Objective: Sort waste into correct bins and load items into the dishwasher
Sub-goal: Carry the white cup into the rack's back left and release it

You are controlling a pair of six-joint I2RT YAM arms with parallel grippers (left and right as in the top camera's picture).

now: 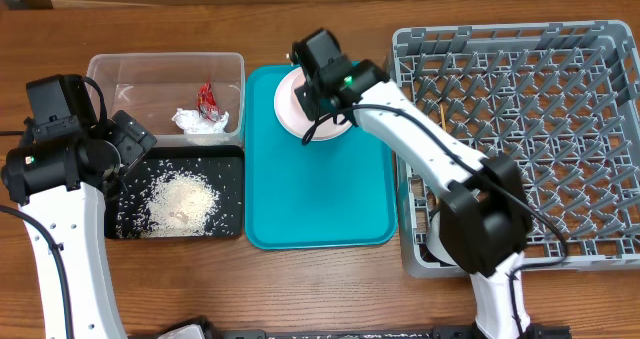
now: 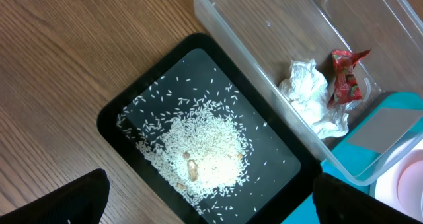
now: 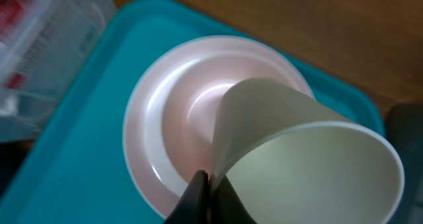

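White cup [image 3: 297, 151] tight in right tool [image 3: 210, 184] above pink plate [image 3: 158, 138] on teal tray [image 3: 86, 118]; left tool [image 2: 211, 178] agape.

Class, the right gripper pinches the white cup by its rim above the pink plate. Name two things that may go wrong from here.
1. The right gripper grips only a thin edge of the cup, which hangs tilted. It may slip out, or swivel and drop.
2. The cup seems close over the plate. A sideways move before lifting might knock the plate or shove it across the teal tray.
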